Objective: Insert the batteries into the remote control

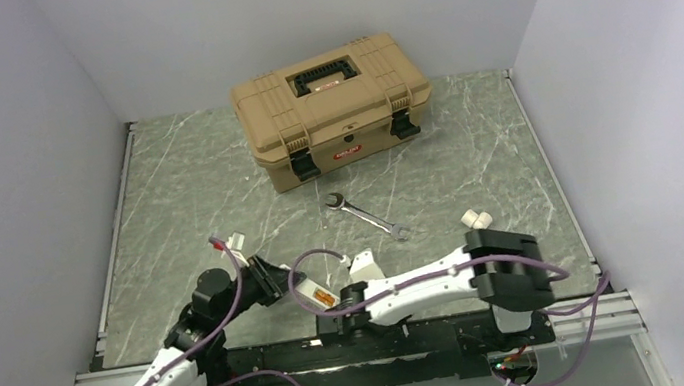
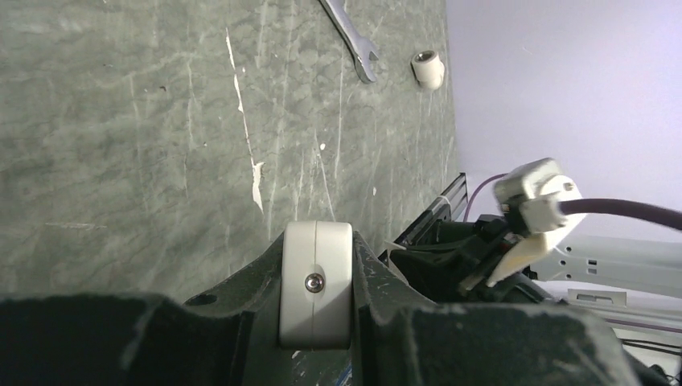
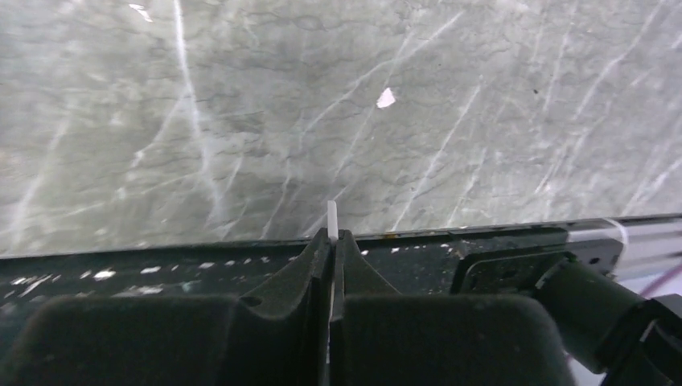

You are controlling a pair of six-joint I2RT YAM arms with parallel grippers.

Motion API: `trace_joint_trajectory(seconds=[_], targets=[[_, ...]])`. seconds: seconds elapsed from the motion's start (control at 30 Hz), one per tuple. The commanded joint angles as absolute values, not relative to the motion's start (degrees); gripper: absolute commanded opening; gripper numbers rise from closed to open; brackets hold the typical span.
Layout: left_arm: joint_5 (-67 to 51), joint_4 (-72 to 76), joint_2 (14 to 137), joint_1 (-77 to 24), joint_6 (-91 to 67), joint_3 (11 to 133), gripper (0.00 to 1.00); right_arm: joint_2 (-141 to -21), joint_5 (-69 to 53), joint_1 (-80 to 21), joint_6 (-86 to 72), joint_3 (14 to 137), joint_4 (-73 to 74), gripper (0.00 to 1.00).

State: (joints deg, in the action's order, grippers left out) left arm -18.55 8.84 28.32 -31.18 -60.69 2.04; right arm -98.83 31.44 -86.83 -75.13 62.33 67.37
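Near the table's (image 1: 216, 190) front edge, the remote control (image 2: 315, 299) is clamped tightly in the left gripper (image 2: 316, 238). Close beside it, a thin white strip (image 3: 332, 213) is pinched between the nearly touching jaws of the right gripper (image 3: 331, 241). Farther out a wrench (image 1: 366, 213) is laid flat, and a tan toolbox (image 1: 333, 103) is seen behind it, lid closed.

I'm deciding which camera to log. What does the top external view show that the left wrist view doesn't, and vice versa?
Only top external: the tan toolbox at the back of the table.
Only left wrist: a close look at the left gripper shut on the remote control, showing a small screw in its white end.
Both: the wrench, the small white cylinder near the wrench's end, and the marbled tabletop.
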Motion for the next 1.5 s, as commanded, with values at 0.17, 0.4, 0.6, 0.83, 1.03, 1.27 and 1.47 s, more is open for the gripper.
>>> trace_joint_trajectory(seconds=[0.17, 0.4, 0.6, 0.83, 1.03, 1.27, 1.47], targets=[[-13.94, -4.84, 17.42, -30.65, -59.57, 3.81, 0.02, -105.82, 33.30, -87.13, -70.24, 67.43, 70.15, 0.23], [-14.40, -4.62, 18.25, -30.65, -59.42, 3.95, 0.01, -103.91, 30.22, -87.18, -66.61, 67.07, 60.64, 0.42], [-15.09, -2.80, 20.38, -30.60, -59.33, 3.98, 0.01, -93.05, 28.33, -86.61, -66.41, 60.32, 49.07, 0.46], [-15.02, -2.43, 20.76, -30.59, -58.93, 4.30, 0.01, -80.51, 26.60, -83.36, -72.11, 49.00, 52.29, 0.44], [-15.73, -1.40, 21.66, -30.48, -58.80, 4.07, 0.01, -68.30, 21.35, -83.21, -78.38, 39.21, 47.77, 0.35], [-16.33, -0.48, 22.69, -30.47, -58.89, 4.20, 0.01, -66.10, 20.03, -83.21, -79.63, 36.34, 39.88, 0.55], [-16.26, -0.44, 21.90, -30.50, -59.23, 3.79, 0.01, -73.55, 20.24, -83.15, -78.42, 40.07, 40.40, 0.49]])
